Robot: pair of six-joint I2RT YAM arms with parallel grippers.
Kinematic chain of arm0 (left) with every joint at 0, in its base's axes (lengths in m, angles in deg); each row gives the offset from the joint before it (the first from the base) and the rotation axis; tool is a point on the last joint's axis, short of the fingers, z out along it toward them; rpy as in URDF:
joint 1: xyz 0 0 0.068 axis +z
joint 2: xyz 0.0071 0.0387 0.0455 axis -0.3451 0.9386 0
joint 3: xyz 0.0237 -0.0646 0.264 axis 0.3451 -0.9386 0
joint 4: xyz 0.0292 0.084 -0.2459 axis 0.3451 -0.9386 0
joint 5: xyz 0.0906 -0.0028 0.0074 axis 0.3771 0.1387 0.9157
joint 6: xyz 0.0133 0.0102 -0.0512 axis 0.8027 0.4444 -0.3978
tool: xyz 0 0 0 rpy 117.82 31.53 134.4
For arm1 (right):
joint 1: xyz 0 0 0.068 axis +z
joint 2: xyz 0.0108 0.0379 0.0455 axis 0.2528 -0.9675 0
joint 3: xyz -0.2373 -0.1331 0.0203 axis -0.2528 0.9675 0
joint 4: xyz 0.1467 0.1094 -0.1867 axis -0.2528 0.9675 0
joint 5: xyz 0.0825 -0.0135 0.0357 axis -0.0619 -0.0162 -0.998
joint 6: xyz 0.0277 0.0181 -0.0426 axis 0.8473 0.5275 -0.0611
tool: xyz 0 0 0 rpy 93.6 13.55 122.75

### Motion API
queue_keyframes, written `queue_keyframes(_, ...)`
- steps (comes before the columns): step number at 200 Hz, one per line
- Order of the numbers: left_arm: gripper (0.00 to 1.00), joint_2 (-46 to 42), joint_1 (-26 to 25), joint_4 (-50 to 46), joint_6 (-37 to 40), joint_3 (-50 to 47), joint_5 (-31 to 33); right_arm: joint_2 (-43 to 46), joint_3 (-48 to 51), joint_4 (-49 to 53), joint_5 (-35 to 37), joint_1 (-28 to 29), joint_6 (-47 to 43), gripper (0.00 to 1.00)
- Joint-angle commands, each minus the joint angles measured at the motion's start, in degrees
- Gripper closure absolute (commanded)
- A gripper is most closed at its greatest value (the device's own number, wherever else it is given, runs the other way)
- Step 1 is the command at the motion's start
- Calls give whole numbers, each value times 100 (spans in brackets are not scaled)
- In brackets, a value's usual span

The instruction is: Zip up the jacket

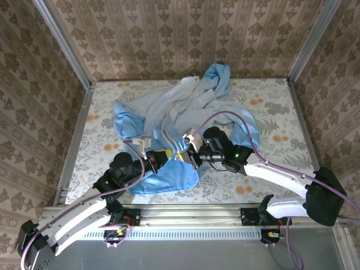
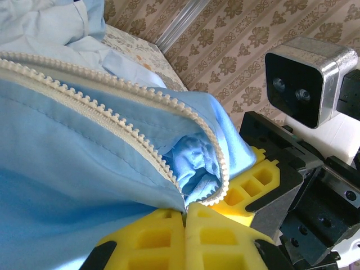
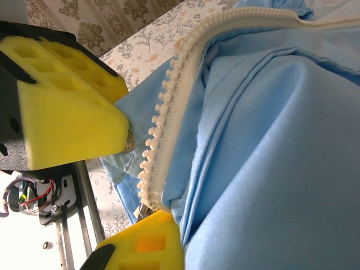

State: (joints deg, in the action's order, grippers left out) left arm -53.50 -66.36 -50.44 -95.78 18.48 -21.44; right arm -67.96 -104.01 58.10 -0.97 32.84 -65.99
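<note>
The jacket (image 1: 185, 104) lies crumpled in the middle of the table, light blue with paler parts, a bunched part reaching the back wall. Its lower hem hangs between my two grippers near the front. My left gripper (image 1: 164, 156) (image 2: 185, 216) is shut, its yellow pads pinching the fabric where the two toothed zipper strips (image 2: 121, 121) meet. My right gripper (image 1: 190, 153) (image 3: 166, 216) is shut on the bottom end of a white zipper strip (image 3: 169, 107), where a small metal piece (image 3: 140, 211) shows at its fingertip. The grippers almost touch.
The floral table top (image 1: 270, 112) has free room left and right of the jacket. Patterned walls close in three sides. A metal rail (image 1: 185, 216) runs along the near edge. A purple cable (image 1: 236, 115) arcs over the jacket's right part.
</note>
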Motion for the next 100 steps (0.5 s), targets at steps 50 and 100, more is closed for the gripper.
queue_keyframes(50, 100, -39, -137, 103, 108, -57, 67, 69, -241, -254, -80, -20, 115, 100)
queue_keyframes(100, 100, -45, -233, -21, 183, -66, 184, 64, -276, -245, -115, -55, 259, 100)
